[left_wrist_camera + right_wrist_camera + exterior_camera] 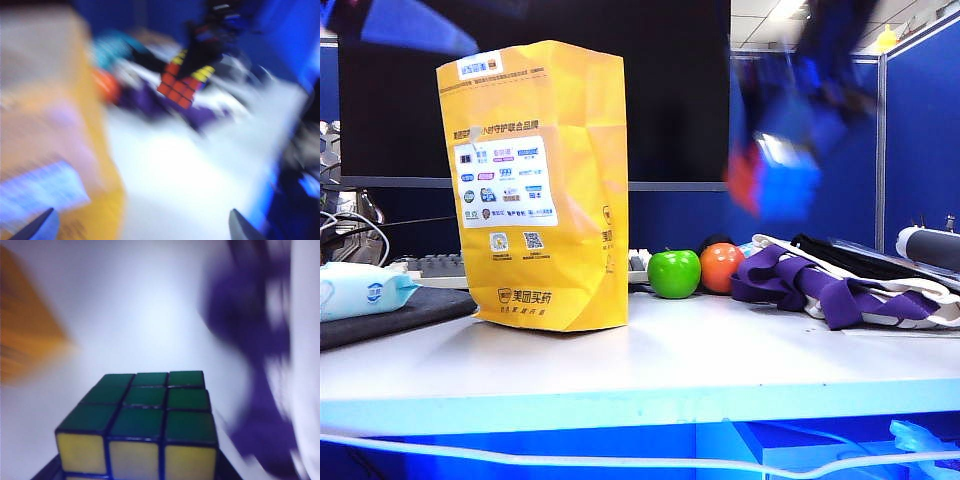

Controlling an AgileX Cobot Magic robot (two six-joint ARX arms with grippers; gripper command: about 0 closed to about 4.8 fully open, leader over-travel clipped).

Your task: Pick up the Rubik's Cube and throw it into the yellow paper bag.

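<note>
My right pincer (782, 175) hangs in the air above the right side of the white worktop (650, 365), smeared by motion blur in the exterior view. It is clamped on the Rubik's Cube (145, 425) — the right wrist view shows the cube filling the near edge of the frame, a green face up and a yellow face toward the camera, with dark pincer parts at its lower corners. From the left wrist view the cube (182, 82) shows red and yellow squares under the dark pincer, well clear of the worktop.

My left pincer (140, 227) is spread wide and holds nothing; only its two dark fingertips (37, 227) show at the frame's edge, close beside the yellow paper bag (542, 185).

The bag stands upright on the left half of the worktop, white label facing the exterior camera. Behind it lie a green apple (674, 273) and what may be an orange ball (721, 266), touching or nearly so — beside a heap of purple, white and black cloth (840, 280). A pack of wipes (360, 288) rests at far left.
</note>
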